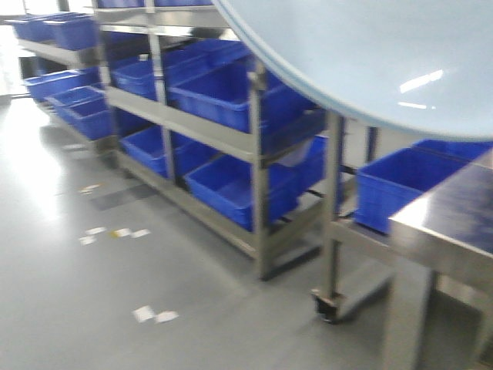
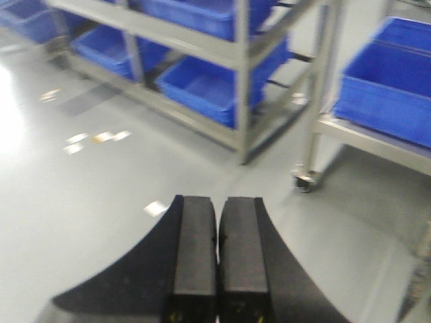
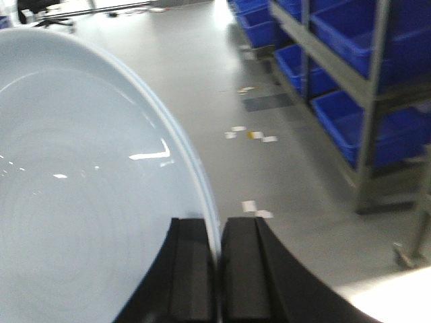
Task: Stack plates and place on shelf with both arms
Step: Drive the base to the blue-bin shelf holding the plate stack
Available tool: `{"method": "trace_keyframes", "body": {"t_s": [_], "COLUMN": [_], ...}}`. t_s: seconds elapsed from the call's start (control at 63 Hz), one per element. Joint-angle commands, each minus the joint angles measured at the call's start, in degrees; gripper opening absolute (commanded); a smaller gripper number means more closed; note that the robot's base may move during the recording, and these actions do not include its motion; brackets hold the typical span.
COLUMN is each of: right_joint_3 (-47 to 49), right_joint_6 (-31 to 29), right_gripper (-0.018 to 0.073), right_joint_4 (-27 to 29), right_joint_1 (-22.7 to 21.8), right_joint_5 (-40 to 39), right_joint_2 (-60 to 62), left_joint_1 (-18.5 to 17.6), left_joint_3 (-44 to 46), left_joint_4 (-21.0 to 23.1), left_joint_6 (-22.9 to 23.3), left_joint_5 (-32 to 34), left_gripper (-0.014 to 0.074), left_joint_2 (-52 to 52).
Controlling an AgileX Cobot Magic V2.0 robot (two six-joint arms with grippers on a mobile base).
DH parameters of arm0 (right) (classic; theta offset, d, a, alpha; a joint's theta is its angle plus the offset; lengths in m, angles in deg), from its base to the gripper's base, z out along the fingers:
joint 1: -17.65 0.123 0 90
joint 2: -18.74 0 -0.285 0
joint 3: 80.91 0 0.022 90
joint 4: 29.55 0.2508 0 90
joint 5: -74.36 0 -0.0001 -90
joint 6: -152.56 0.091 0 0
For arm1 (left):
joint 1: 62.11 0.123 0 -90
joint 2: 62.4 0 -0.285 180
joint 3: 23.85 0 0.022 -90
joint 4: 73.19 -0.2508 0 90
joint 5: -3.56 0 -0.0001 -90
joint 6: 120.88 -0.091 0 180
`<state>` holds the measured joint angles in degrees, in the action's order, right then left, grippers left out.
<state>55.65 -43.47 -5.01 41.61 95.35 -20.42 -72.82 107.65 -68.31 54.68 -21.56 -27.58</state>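
A large pale blue-white plate [image 1: 370, 54] fills the top right of the front view, held up in the air. In the right wrist view the same plate [image 3: 81, 188] covers the left half, and my right gripper [image 3: 219, 225] is shut on its rim, one finger on each side of the edge. I cannot tell whether a second plate lies against it. My left gripper [image 2: 217, 202] is shut with nothing between its fingers, hanging over bare grey floor. Shelves are in view.
Steel racks [image 1: 254, 146] loaded with blue crates [image 1: 223, 92] run along the back. A wheeled steel frame [image 1: 327, 304] stands beside them. A dark reflective steel tabletop [image 1: 454, 216] juts in at the lower right. Paper scraps [image 1: 154, 314] lie on the grey floor.
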Motion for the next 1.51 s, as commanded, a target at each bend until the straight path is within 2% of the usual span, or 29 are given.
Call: {"method": "trace_keyframes", "body": {"t_s": [0.0,1.491], "right_joint_3": [1.77,1.77], "right_joint_6": [-0.1,-0.1], "right_gripper": [0.0057,0.0057], "right_joint_4": [1.33,1.33], "right_joint_1": [-0.01,-0.01], "right_joint_5": [-4.97,-4.97], "right_joint_2": [0.11,0.11], "left_joint_1": [-0.33,-0.33], "left_joint_3": [1.62,1.62], "left_joint_4": [0.52,0.52], "left_joint_6": [0.51,0.51], "left_joint_5": [4.72,4.72], "left_gripper": [0.0084,0.0084], "left_joint_2": [0.32,0.32]}}
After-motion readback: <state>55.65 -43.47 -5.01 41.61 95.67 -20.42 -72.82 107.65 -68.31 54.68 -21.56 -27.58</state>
